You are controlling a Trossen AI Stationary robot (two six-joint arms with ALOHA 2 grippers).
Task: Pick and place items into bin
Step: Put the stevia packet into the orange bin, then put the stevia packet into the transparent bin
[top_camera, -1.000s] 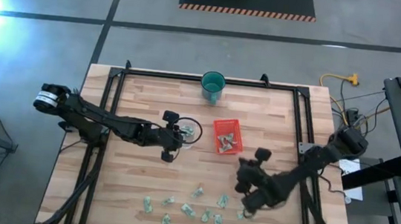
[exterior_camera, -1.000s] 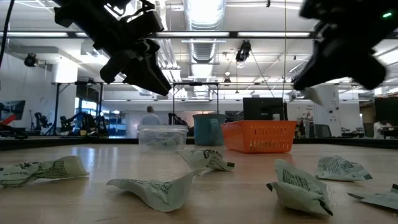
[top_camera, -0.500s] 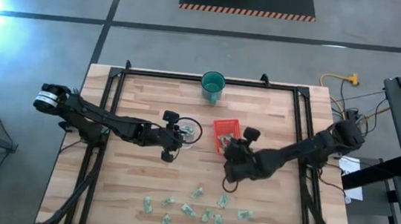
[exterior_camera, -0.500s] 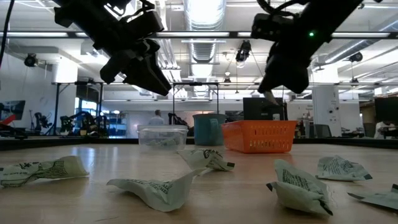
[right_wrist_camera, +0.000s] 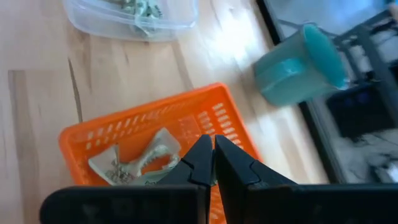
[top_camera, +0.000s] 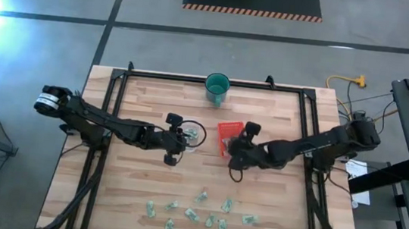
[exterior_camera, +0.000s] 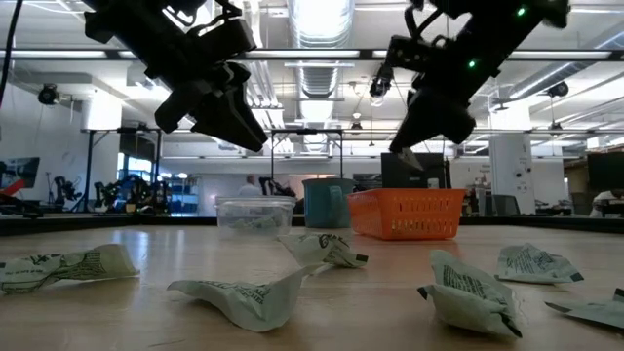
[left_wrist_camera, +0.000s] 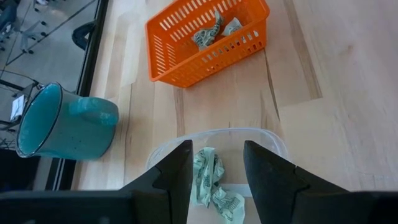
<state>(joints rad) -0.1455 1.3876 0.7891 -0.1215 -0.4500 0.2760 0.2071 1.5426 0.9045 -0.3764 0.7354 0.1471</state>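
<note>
Several tiny pale green-and-white pieces [top_camera: 198,211] lie scattered near the table's near edge, large in the low view's foreground [exterior_camera: 468,291]. A few more lie in the orange tray [top_camera: 226,128] [right_wrist_camera: 134,165], and others in a clear tub [left_wrist_camera: 211,183]. My right gripper [top_camera: 231,149] [right_wrist_camera: 212,146] hangs shut above the tray, a pale piece at its tips. My left gripper [top_camera: 184,137] [left_wrist_camera: 217,171] hovers open over the clear tub [top_camera: 196,134]. My right gripper pinches a small pale piece [exterior_camera: 407,158] between its fingertips, pointing slantwise down. The piece pokes out below the tips, lifted clear above the orange tray [exterior_camera: 408,213]. In the right wrist view the shut fingers hide it.
A teal cup [top_camera: 216,87] [right_wrist_camera: 298,62] stands near the far edge, beyond the tray. Black metal rails frame the wooden table on its left, right and far sides. Bare wood lies between the tray and the scattered pieces.
My right gripper has travelled from just above the scattered pieces at the near right, toward the far left, to above the orange tray, staying shut. The left arm has kept still.
</note>
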